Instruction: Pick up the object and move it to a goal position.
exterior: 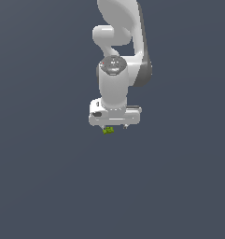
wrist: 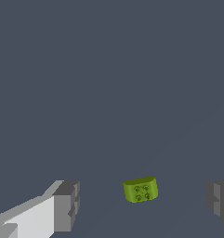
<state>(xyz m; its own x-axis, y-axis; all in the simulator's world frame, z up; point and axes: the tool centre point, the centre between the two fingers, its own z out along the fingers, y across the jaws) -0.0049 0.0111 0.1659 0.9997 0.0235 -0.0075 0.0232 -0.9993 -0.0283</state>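
Item one, the gripper (wrist: 141,207): you have its two grey fingers (wrist: 67,204) spread wide apart, nothing clamped, one at each side of the wrist view. Item two, the object (wrist: 141,189): a small yellow-green block with four darker studs on its near face, lying on the plain grey floor (wrist: 108,83) in the gap between the fingers and touching neither — in the wrist view there is visible floor on both sides of it. In the exterior view the object (exterior: 108,130) shows just under the white hand, toward the exterior view's left of its underside. Step in hand, as a judgement: you are in the approach, lined up for the grasp, with the lift and carry not yet begun. The next move calls for lowering until the pads flank the block, then closing squarely on its sides; it sits slightly off the midline, so centre first or expect it to slide as one pad arrives early. Item three, room: no wall, edge or other thing appears in either view, and no goal marker is visible.
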